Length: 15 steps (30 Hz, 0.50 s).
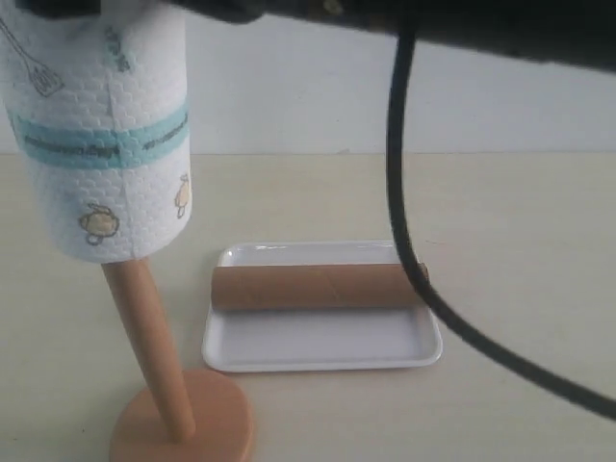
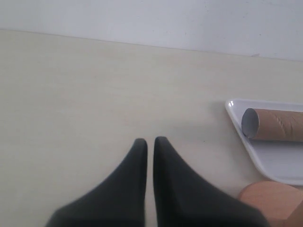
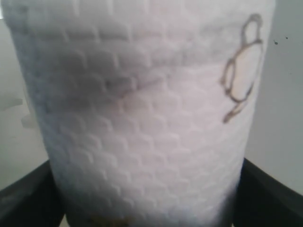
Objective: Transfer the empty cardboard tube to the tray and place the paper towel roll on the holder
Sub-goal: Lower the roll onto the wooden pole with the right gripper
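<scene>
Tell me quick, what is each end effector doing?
Left end effector: shut, holding nothing.
Right end effector: holding the roll.

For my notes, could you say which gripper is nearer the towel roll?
Right. The right gripper clasps the roll on the holder; the left gripper, shut, hangs over the table apart from it.

Soft, even, fairly bright light fills all three views, with no hard glare. In the exterior view the empty cardboard tube [image 1: 318, 287] throws a faint shadow onto the tray [image 1: 318, 342]. The black cable [image 1: 395, 144] and the arm [image 1: 462, 24] near the lens are blurred. The paper towel roll [image 3: 147, 123] crowds the right wrist view, soft-focused and greyish-pink. The left gripper [image 2: 150, 140] looks dark and slightly blurred.
</scene>
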Each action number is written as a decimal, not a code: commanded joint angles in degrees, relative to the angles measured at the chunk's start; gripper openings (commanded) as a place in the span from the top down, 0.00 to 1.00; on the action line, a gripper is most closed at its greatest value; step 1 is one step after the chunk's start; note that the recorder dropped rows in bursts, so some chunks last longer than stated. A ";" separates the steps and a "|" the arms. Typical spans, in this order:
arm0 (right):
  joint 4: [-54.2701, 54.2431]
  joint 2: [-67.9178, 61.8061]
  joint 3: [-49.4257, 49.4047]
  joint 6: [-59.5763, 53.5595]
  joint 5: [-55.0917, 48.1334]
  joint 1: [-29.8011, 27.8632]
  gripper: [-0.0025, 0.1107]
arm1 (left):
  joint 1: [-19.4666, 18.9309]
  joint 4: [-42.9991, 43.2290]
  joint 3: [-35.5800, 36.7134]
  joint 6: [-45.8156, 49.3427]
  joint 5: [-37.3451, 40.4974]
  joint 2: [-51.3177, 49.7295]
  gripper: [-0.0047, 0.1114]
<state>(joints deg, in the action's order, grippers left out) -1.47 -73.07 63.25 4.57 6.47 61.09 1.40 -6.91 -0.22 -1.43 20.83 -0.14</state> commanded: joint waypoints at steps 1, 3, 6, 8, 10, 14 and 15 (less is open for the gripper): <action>0.53 0.34 -4.49 -1.74 7.83 0.12 0.98 | -0.21 0.33 0.22 -0.41 -0.06 0.14 0.92; 0.53 0.34 -6.86 -1.74 10.94 0.12 0.98 | -0.21 0.33 0.22 -0.41 -0.06 0.14 0.92; 0.53 0.34 -10.40 -1.74 13.68 0.12 0.98 | -0.21 0.33 0.22 -0.41 -0.06 0.14 0.92; 0.53 0.34 -11.96 -1.74 15.43 0.12 0.98 | -0.21 0.33 0.22 -0.41 -0.06 0.14 0.92; 0.53 0.34 -13.31 -1.74 16.59 0.12 0.98 | -0.21 0.33 0.22 -0.41 -0.06 0.14 0.92; 0.53 0.34 -13.59 -2.10 16.00 0.12 0.98 | -0.21 0.33 0.22 -0.41 -0.06 0.14 0.92; 0.53 0.34 -13.59 -2.10 16.00 0.12 0.98 | -0.21 0.33 0.22 -0.41 -0.06 0.14 0.92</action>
<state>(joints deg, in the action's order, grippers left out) -1.47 -73.16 49.61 3.08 20.08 61.12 1.40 -6.91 -0.22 -1.43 20.83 -0.14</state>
